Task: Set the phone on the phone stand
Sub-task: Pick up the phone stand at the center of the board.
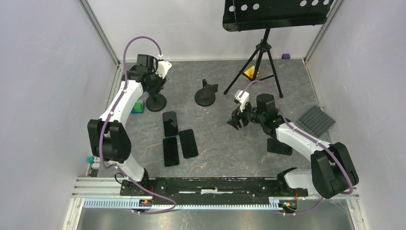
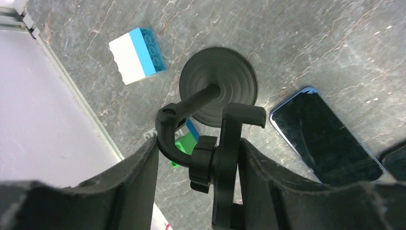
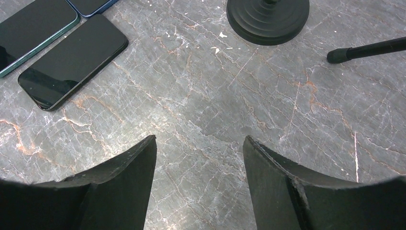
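The phone stand (image 2: 218, 86) at the far left is matte black plastic: a round, ringed base, a thin rod rising to a curved neck, then a ribbed knob and a flat cradle with a hooked lip. The left gripper (image 2: 198, 148) has its thick, coarse black fingers (image 2: 129, 191) on either side of that cradle, close against it; whether they press on it I cannot tell. The phones (image 1: 170, 123) lie flat with glossy screens up, three together near the middle of the table (image 3: 215, 96). They are right of the stand, nearer than it and apart from it; the farthest has a blue rim. The table is grey and stone-like, veined with rust and white. The right gripper (image 3: 198, 191) hangs wide open above the table surface, holding nothing. Just left of the stand's base sit a studded white-and-blue brick (image 2: 137, 55) and a green brick (image 2: 184, 146), half hidden behind the neck. A second stand (image 1: 206, 93) is at the far middle, beside a tripod (image 1: 261, 62) carrying a perforated black tray (image 1: 277, 12). A grey studded mat (image 1: 314, 120) lies at the right.
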You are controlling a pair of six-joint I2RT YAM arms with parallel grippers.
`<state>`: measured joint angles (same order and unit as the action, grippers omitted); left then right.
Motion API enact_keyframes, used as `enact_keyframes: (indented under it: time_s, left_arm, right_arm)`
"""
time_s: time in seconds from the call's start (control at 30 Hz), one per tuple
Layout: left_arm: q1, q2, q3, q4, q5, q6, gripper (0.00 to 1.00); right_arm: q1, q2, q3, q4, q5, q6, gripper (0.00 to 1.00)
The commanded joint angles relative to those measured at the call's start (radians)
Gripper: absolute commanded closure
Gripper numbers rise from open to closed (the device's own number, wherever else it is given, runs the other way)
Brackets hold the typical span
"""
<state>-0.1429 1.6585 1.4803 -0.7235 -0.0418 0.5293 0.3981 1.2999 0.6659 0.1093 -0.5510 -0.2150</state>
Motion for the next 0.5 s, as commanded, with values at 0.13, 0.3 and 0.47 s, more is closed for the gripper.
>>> enact_keyframes:
  time_s: [0.13,0.3,0.47]
  left_arm:
    - [-0.003,-0.137,0.06,-0.008,0.107,0.027,0.62]
    - [-0.004,-0.153,0.061,-0.039,0.13,0.025,0.76]
    - [-0.021,-0.217,0.146,-0.166,0.235,0.002,0.77]
  right_arm:
    - [-0.003,-0.019,0.028,0.01,-0.031,-0.001,0.29]
    - [-0.002,-0.026,0.028,0.009,-0.032,0.0,0.29]
    - [-0.005,-0.04,0.032,0.003,-0.02,-0.008,0.29]
